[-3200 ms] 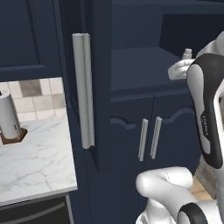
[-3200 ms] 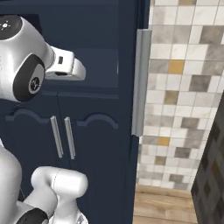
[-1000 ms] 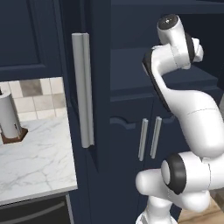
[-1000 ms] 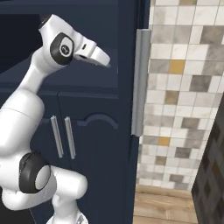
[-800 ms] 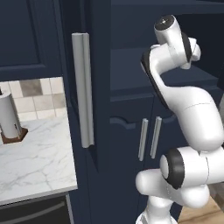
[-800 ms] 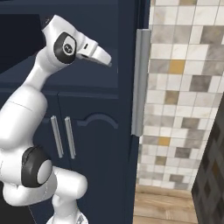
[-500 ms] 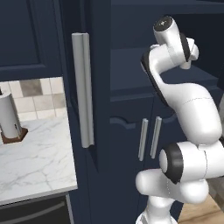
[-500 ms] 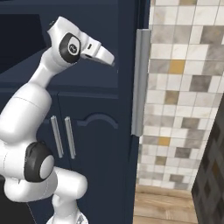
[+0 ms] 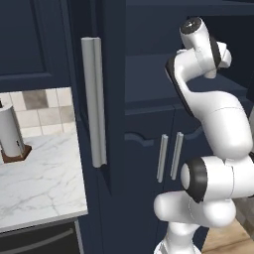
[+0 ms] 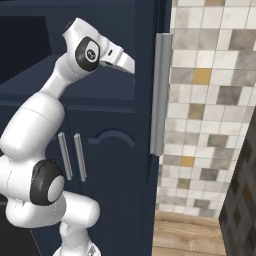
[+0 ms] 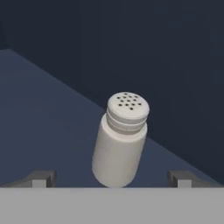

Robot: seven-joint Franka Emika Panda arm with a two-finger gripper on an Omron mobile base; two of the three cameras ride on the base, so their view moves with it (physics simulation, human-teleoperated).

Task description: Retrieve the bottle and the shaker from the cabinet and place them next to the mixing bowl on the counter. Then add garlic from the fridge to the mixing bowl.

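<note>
In the hand view, the shaker (image 11: 120, 139) is seen at the centre of the frame, standing on a dark navy shelf (image 11: 48, 118) of the cabinet, its perforated cap leaning toward the upper right of the picture. The two finger tips (image 11: 40, 178) of the gripper (image 11: 111, 179) are seen at the lower left and lower right of that frame, spread wide apart on either side of the shaker and not touching it, so the gripper is open and nothing is held. In the left base view, the white arm (image 9: 208, 114) is seen rising along the right side of the frame, with its hand reaching into the dark cabinet opening (image 9: 149, 74) at the upper right. A tall grey handle (image 9: 94, 99) is seen left of centre, and the counter (image 9: 39, 183) is seen at the lower left, with a white paper-towel roll (image 9: 10, 131) standing on it at the left edge. In the right base view, the arm (image 10: 45, 120) is seen at the left, the hand pointing toward the upper centre, beside a navy door edge with a grey handle (image 10: 159, 95); a tiled wall (image 10: 210, 115) is seen at the right.
</note>
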